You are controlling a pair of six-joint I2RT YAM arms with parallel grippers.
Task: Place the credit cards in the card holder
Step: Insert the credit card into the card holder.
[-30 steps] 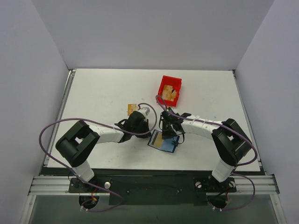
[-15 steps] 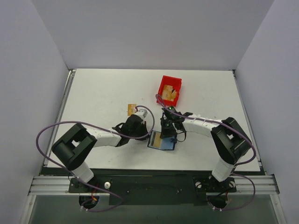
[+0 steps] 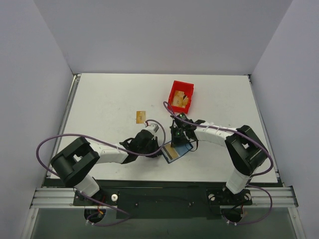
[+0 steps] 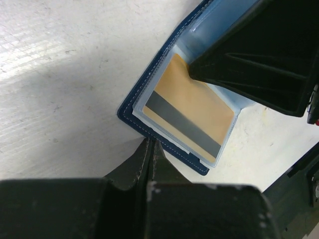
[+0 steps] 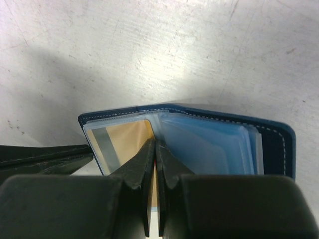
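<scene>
The navy card holder (image 3: 181, 149) lies open near the front middle of the table. One tan card with a grey stripe (image 3: 171, 152) sits in its clear left sleeve (image 4: 192, 107), also seen in the right wrist view (image 5: 124, 137). A second tan card (image 3: 141, 116) lies flat on the table, farther back and left. My left gripper (image 3: 160, 149) is shut, its tips (image 4: 149, 143) touching the holder's navy edge (image 4: 130, 115). My right gripper (image 3: 179, 141) is shut, its tips (image 5: 155, 144) pressed at the fold of the holder (image 5: 274, 142), beside the card.
A red plastic bin (image 3: 174, 90) with tan pieces inside stands behind the right gripper. Grey walls close in the table on three sides. Purple cables loop over both arms.
My left gripper has moved a little toward the front of the table, at the holder's left edge. The holder has turned a little. The right gripper has stayed on it.
</scene>
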